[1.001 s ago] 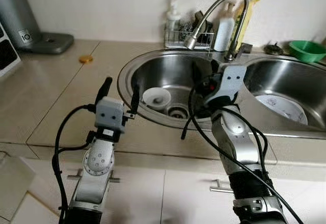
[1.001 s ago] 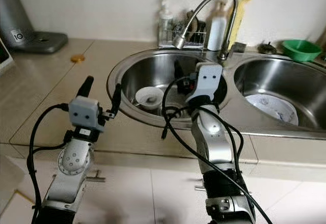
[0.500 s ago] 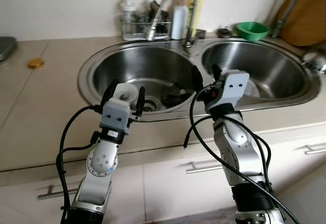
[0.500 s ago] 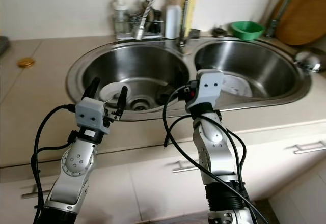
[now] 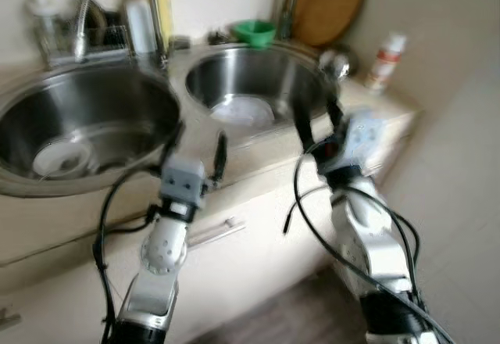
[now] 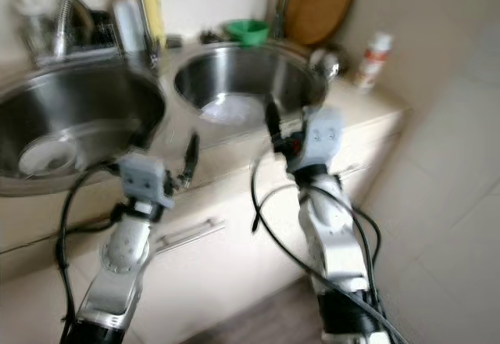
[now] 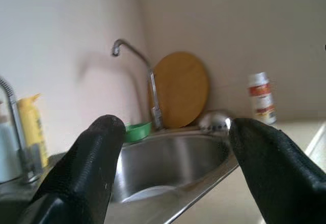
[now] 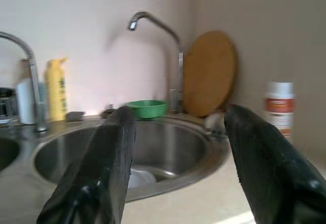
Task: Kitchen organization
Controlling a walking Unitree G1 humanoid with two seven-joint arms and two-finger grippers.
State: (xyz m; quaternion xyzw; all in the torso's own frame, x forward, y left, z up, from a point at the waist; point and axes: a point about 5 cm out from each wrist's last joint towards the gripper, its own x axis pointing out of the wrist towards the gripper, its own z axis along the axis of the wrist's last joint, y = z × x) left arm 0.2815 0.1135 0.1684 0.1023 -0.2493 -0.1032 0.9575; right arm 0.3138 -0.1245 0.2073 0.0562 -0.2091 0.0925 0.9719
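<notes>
Camera has swung right since the earlier frames; both arms keep their raised pose. Left gripper [image 5: 199, 145] and right gripper [image 5: 316, 121] gape wide, empty, before the counter edge. Two basins: left [image 5: 78, 125] at 10 o'clock, right [image 5: 254, 86] at 12. Board [image 5: 326, 4] beyond.

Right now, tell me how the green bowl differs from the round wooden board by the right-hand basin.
The green bowl is small and sits low on the counter with its opening up; the round wooden board is much larger and stands on edge, leaning against the wall. The bowl is bright green; the board is brown. Both lie behind the right-hand basin, one on each side of the tall tap.
</notes>
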